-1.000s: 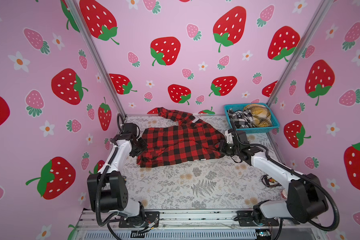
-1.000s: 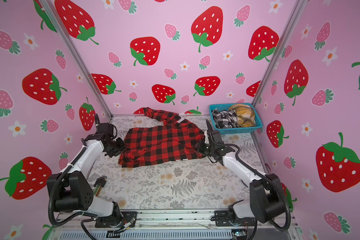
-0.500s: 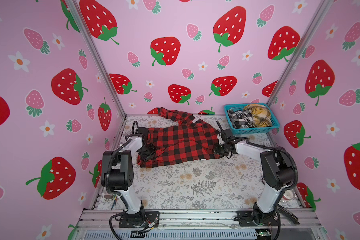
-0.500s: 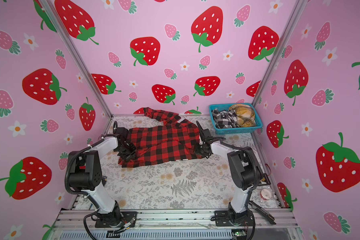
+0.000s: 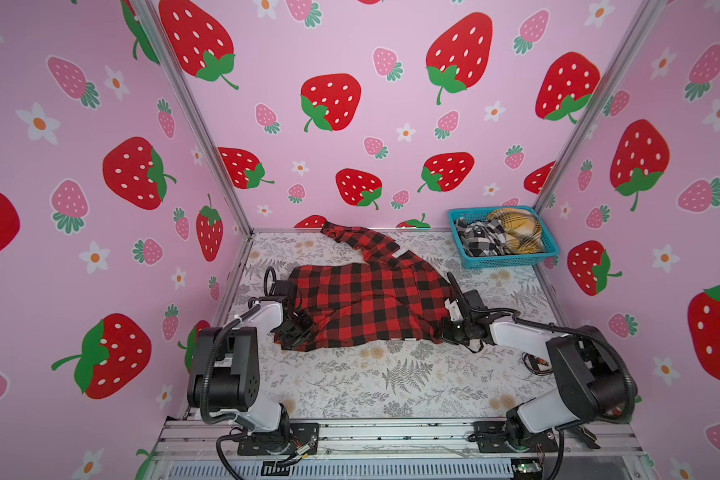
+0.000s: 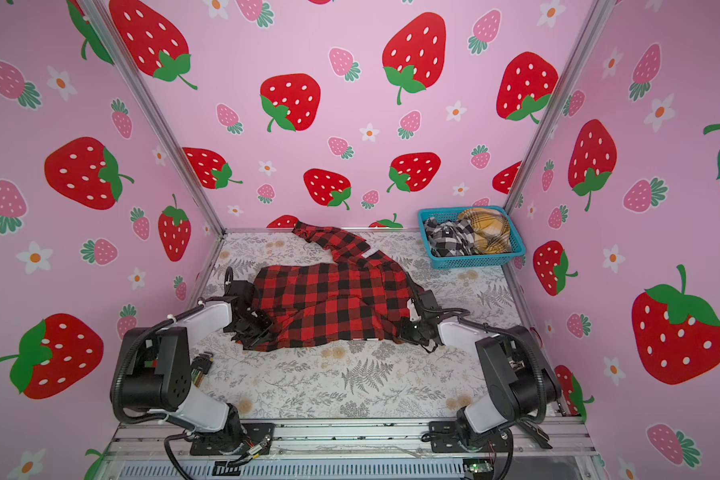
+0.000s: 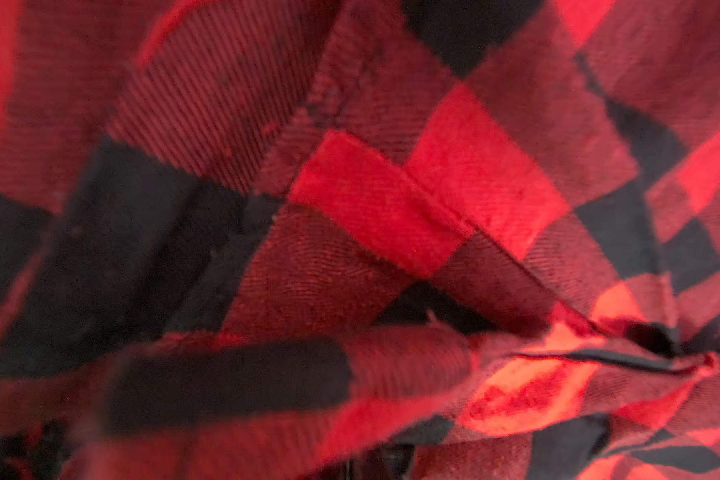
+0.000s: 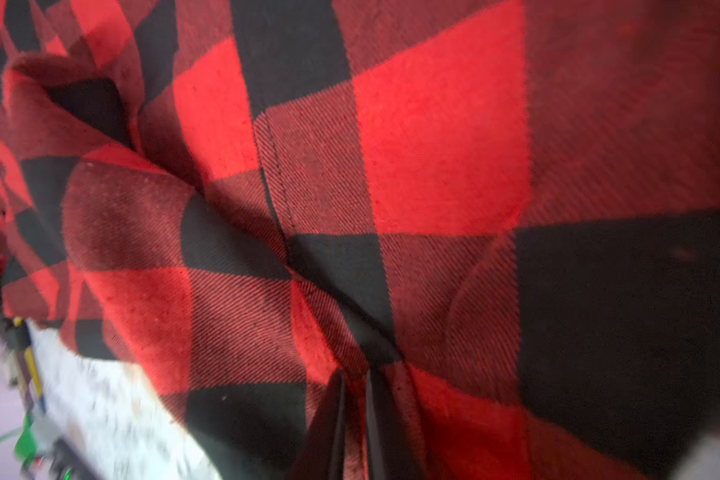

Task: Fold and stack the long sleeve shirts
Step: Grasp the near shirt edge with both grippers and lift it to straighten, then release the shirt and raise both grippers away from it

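Lying spread and wrinkled mid-frame on the table [image 5: 391, 382], the red-and-black shirt [image 5: 362, 303] looks barely folded, one sleeve trailing upward; nothing is stacked, and more shirts [image 5: 479, 239] sit in the blue basket [image 5: 504, 262] at upper right. The left gripper [image 5: 294, 332] and right gripper [image 5: 447, 328] each pinch its lower corners.

Your two top views sit high above the front rail [image 5: 391, 432], side by side, facing down and towards the back wall [image 5: 391, 124]. Both take in the whole table [image 5: 391, 386], the shirt [image 5: 366, 307] at mid-table and the basket [image 5: 504, 262] in the far right corner, so they share nearly everything, offset slightly sideways. Your wrist cameras sit very close: the shirt fills the left wrist view, and the right wrist view adds only a blurred strip of table
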`<state>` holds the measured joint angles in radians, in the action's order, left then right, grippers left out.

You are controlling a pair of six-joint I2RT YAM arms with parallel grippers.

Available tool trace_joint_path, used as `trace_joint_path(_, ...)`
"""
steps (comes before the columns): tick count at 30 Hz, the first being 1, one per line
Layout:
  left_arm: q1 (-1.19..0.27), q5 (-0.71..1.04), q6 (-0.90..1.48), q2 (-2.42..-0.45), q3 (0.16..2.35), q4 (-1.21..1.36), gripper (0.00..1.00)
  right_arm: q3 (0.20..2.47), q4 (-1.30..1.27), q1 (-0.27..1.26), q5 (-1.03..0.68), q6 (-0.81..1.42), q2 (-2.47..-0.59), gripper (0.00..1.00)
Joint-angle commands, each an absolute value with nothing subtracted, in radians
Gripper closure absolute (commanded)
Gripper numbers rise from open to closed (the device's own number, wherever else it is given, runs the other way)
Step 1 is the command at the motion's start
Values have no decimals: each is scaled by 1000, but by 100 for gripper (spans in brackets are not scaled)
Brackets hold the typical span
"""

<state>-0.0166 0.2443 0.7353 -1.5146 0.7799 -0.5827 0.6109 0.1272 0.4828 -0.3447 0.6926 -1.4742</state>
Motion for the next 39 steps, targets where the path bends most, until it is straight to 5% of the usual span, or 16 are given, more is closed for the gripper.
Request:
trace_joint_path(1, -70, 253, 774, -1419, 730, -672, 93, 543, 321, 487, -335, 700, -1394, 85)
trace_joint_path(3, -73, 258, 770, -1376, 762, -700, 89, 601, 418, 480, -283, 669, -1345, 84)
trace_joint_path(5, -67, 218, 739, -1365, 861, -740, 74, 688, 481, 475, -240, 643, -1311, 79)
trace_joint_path(9, -16, 143, 642, -1463, 1156, -777, 41, 916, 530, 463, -177, 581, -1336, 54)
trace_joint_path(11, 22, 99, 601, -1574, 1293, -787, 37, 1036, 554, 459, -132, 547, -1410, 42)
trace_joint_path(23, 150, 229, 452, -2077, 1775, -830, 39, 1353, 418, 457, -153, 528, -1652, 36)
trace_joint_path(39, 144, 225, 454, -2269, 1874, -888, 56, 1386, 421, 436, -159, 516, -1753, 37)
